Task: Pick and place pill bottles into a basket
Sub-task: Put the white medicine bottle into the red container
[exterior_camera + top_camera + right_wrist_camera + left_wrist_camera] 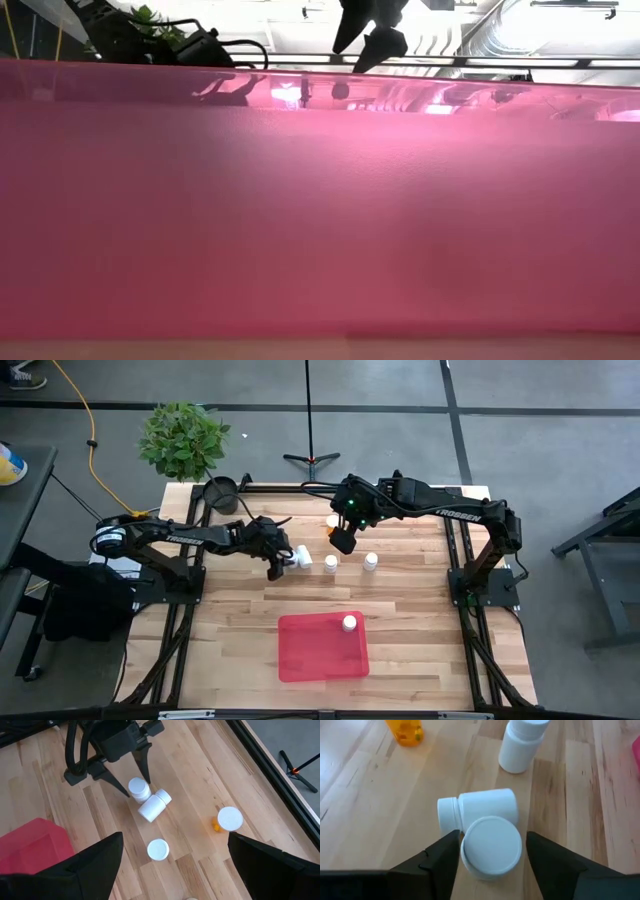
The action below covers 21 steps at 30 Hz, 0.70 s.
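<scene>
The left gripper [281,563] reaches in from the left side of the table, and its jaws are spread around an upright white bottle [491,846] whose round cap sits between the two dark fingers [437,862]; whether the pads touch the bottle's sides I cannot tell. Just ahead of those jaws, touching the upright bottle, a second white bottle [479,809] lies on its side with its neck pointing past one finger. Further out from the jaws stands another white bottle [520,745], and off to one side ahead of them is the orange bottle [405,731], only partly seen. From above, to the right of the left gripper, two white bottles stand in a row on the wood, one [331,564] near the jaws and one [371,561] beyond it. The right gripper [343,540] hangs above the table, just behind those two bottles, with its jaws spread wide and gripping nothing; the orange bottle [216,825] with its white cap sits below them near one finger, and a white bottle [158,849] stands beneath the gap. The red basket [305,650] lies nearer the front edge, well apart from both sets of jaws, with one white bottle [349,623] upright in its corner. The low view is filled by the basket's red wall [320,220].
</scene>
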### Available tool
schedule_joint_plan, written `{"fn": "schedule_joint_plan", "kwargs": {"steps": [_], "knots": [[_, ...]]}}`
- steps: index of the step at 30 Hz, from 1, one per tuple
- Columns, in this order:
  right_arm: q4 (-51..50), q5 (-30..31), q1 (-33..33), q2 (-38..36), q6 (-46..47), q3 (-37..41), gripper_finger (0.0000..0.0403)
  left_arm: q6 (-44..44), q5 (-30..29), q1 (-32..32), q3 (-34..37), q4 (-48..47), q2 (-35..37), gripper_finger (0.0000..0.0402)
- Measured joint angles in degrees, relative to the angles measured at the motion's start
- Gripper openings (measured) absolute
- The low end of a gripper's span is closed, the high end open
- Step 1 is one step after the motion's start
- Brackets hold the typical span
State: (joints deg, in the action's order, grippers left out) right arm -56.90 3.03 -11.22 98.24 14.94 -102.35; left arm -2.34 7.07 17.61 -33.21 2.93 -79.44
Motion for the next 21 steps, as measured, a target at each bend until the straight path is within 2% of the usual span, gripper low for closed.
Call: {"fn": "schedule_joint_plan", "kwargs": {"steps": [11, 21], "knots": [[0.00, -0.01, 0.00, 0.00, 0.00, 0.00, 0.0349, 1.35, 0.04, 0.00, -0.02, -0.05, 0.00, 0.0196], [-0.02, 0.00, 0.00, 0.00, 0.17, 0.00, 0.0350, 1.49, 0.03, 0.00, -0.03, -0.01, 0.06, 0.0197]]}}
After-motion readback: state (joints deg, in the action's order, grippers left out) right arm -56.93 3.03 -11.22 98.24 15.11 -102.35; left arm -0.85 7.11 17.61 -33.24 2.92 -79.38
